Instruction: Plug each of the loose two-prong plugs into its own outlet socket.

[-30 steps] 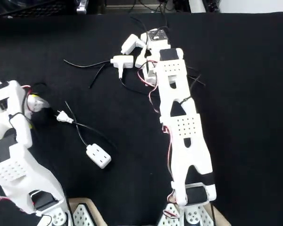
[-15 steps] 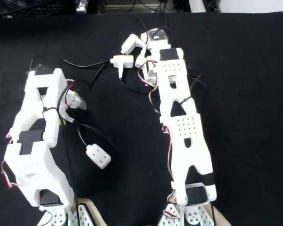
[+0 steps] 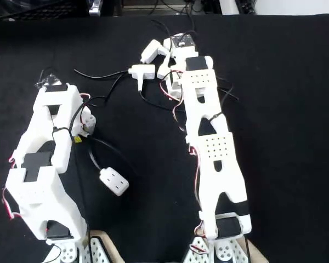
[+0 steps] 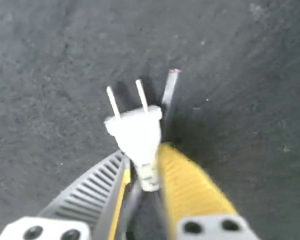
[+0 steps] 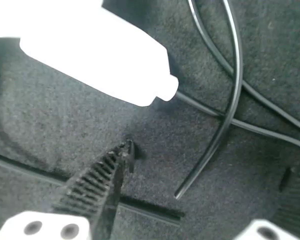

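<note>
Two-prong plug (image 4: 135, 129) sits pinched by its rear end in my left claw (image 4: 142, 156), prongs pointing forward past the fingertips. I judge that grip leaves the prongs clear to enter a socket. The white outlet block (image 3: 114, 181) lies on the bench (image 3: 285, 109) just beside the left arm (image 3: 46, 148). My right claw (image 5: 207, 162) gapes wide over black cables (image 5: 230, 90), next to a white body (image 5: 90, 45), gripping nothing. I'd guess it waits to steady that piece.

I work at a lab bench: black cloth (image 3: 288, 126) covers it, and cables (image 3: 182, 7) crowd the upper edge.
</note>
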### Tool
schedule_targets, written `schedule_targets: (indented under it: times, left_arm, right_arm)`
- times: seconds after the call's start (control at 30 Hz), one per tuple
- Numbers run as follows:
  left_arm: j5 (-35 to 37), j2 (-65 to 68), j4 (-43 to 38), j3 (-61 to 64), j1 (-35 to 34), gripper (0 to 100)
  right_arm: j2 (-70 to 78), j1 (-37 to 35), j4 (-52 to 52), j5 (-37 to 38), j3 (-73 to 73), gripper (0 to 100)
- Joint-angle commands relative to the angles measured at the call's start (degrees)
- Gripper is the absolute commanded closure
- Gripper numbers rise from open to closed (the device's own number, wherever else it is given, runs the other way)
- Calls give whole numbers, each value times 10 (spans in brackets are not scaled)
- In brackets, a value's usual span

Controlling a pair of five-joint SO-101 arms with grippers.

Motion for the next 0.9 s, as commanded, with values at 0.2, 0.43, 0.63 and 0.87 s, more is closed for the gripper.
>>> schedule_targets:
  times: [0.2, 0.43, 0.63, 0.87]
  left_arm:
    - [-21, -7, 52, -32, -4, 970]
    - [-23, -7, 15, -72, -87, 967]
    - [-78, -8, 18, -81, -217, 967]
    - [-108, -5, 15, -48, -252, 966]
  right_arm:
    - [-1, -17, -12, 5, -12, 547]
    - [-1, -17, -12, 5, -12, 547]
    - [1, -24, -12, 10, -12, 547]
    - [13, -37, -10, 41, -17, 547]
